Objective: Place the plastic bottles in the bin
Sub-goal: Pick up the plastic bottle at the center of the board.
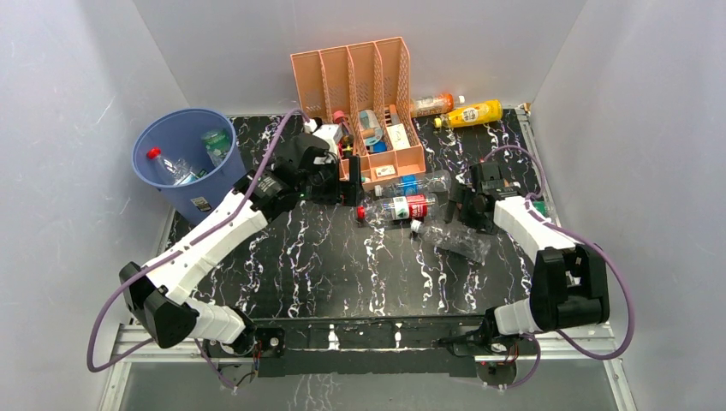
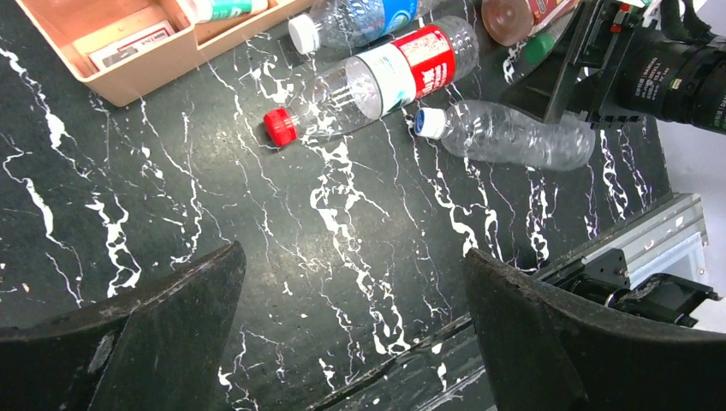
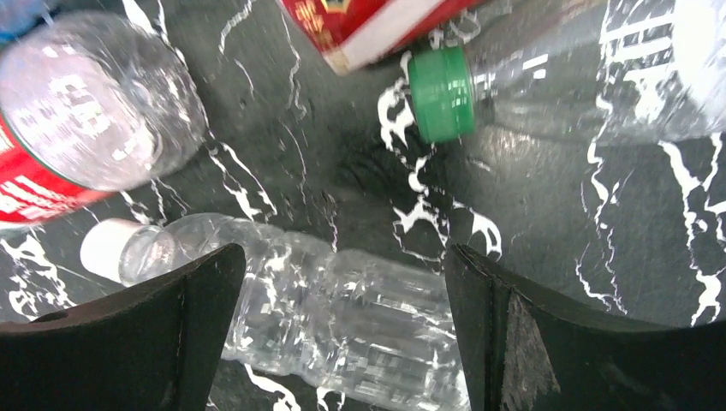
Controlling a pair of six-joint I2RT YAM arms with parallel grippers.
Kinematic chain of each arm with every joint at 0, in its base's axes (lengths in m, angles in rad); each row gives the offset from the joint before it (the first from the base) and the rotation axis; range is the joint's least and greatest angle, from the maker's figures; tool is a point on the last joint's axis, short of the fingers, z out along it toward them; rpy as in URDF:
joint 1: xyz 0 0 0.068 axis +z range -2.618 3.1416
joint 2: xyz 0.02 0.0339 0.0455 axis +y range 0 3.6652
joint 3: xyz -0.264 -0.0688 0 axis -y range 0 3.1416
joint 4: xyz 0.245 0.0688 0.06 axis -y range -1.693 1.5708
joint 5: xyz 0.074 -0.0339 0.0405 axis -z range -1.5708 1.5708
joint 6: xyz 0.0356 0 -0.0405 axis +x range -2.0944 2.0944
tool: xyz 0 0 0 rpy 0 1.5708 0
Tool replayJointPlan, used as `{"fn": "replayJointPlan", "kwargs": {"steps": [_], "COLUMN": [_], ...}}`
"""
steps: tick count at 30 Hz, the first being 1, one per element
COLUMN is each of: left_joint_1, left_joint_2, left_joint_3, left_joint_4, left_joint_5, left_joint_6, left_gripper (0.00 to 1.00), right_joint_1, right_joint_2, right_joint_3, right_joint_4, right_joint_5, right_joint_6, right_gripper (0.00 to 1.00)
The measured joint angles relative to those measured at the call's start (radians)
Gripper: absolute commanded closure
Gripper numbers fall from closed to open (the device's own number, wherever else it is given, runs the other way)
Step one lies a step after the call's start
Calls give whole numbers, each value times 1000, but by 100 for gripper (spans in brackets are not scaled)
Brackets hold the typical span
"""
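Hanging with its fingers spread wide, the right gripper (image 3: 342,261) sits just above a clear unlabelled bottle (image 3: 342,330) that lies on its side on the black marbled table (image 2: 257,214); the bottle's body crosses the gap between the two fingers, and whether they touch it cannot be told. Near its pale cap lies a red-labelled bottle (image 2: 377,77), also on its side, and a green-capped bottle (image 3: 556,77) rests just beyond the fingers. The left gripper (image 2: 351,257) is likewise spread apart and holds nothing, over bare table near the front corner of the peach desk organizer (image 1: 360,94). A blue-labelled bottle (image 1: 419,182) lies against the organizer's front. Behind it, an orange juice bottle (image 1: 432,104) and a yellow one (image 1: 473,113) lie by the back wall. At far left stands the blue bin (image 1: 171,184), with a red-capped bottle (image 1: 167,164) and a green-labelled bottle (image 1: 217,144) inside.
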Motion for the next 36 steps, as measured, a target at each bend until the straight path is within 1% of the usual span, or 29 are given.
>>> {"fn": "replayJointPlan", "kwargs": {"steps": [7, 15, 19, 26, 30, 31, 32, 35, 36], "left_joint_1": [-50, -92, -117, -147, -155, -156, -157, -158, -158], "left_joint_2": [5, 24, 30, 31, 33, 35, 37, 44, 46], "left_joint_3": [-10, -17, -45, -51, -51, -51, -51, -51, -51], "left_joint_4": [14, 21, 28, 27, 21, 17, 13, 9, 9], "left_joint_5": [-31, -56, -67, -94, -110, -113, -114, -120, -121], "left_joint_6": [-10, -24, -39, -58, -65, -66, -69, -73, -73], "left_gripper": [2, 2, 2, 2, 2, 2, 2, 2, 2], "right_joint_1": [0, 0, 24, 200, 334, 350, 412, 517, 534], "right_joint_2": [-93, -289, -364, -371, -371, -371, -371, -385, -391], "right_joint_3": [-91, -189, -248, -257, -258, -258, -262, -308, -325], "right_joint_4": [12, 23, 19, 18, 11, 5, -1, -18, -24], "right_joint_5": [-74, -218, -272, -280, -236, -214, -195, -133, -126], "right_joint_6": [6, 10, 13, 14, 126, 155, 184, 267, 288], "right_gripper": [2, 2, 2, 2, 2, 2, 2, 2, 2]}}
